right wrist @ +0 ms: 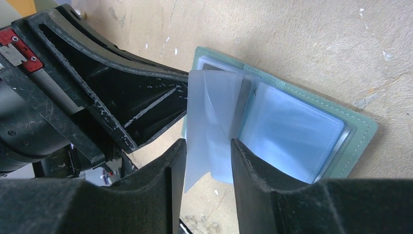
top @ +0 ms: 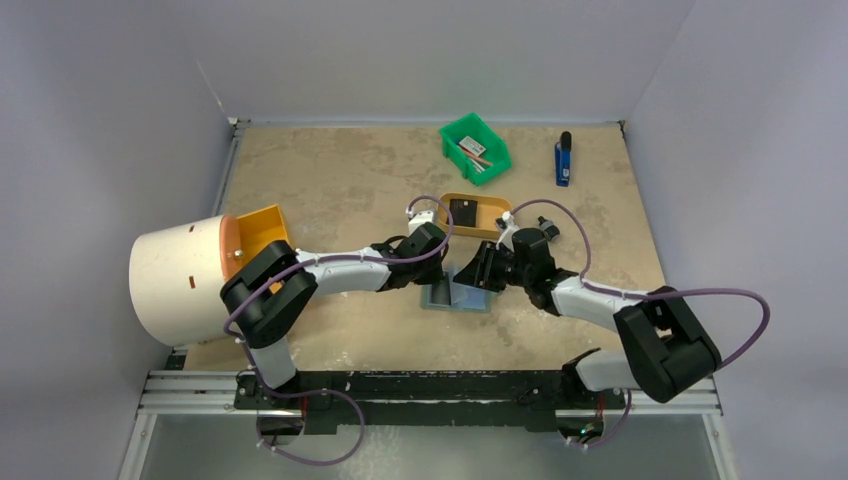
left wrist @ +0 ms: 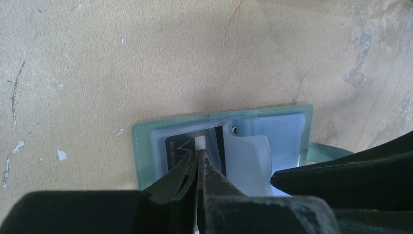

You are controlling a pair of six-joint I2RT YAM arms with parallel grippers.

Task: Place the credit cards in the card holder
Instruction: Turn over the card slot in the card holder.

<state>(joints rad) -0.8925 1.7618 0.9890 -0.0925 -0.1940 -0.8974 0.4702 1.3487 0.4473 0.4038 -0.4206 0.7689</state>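
The grey-green card holder (top: 440, 297) lies open on the table between both arms. In the left wrist view a black credit card (left wrist: 176, 147) sits in the left pocket of the card holder (left wrist: 144, 146). My left gripper (left wrist: 198, 154) is shut, its tips resting on that card. My right gripper (right wrist: 208, 144) stands open, its fingers either side of a lifted pale pocket leaf (right wrist: 209, 112) of the card holder (right wrist: 363, 131). From above, the left gripper (top: 437, 268) and right gripper (top: 478, 272) meet over the holder. Another black credit card (top: 462, 210) lies in the tan tray (top: 492, 228).
A green bin (top: 490, 135) with small items stands at the back, a blue object (top: 563, 158) to its right. A big white cylinder with an orange part (top: 185, 278) sits at the left edge. Grey walls enclose the tan tabletop (top: 330, 180).
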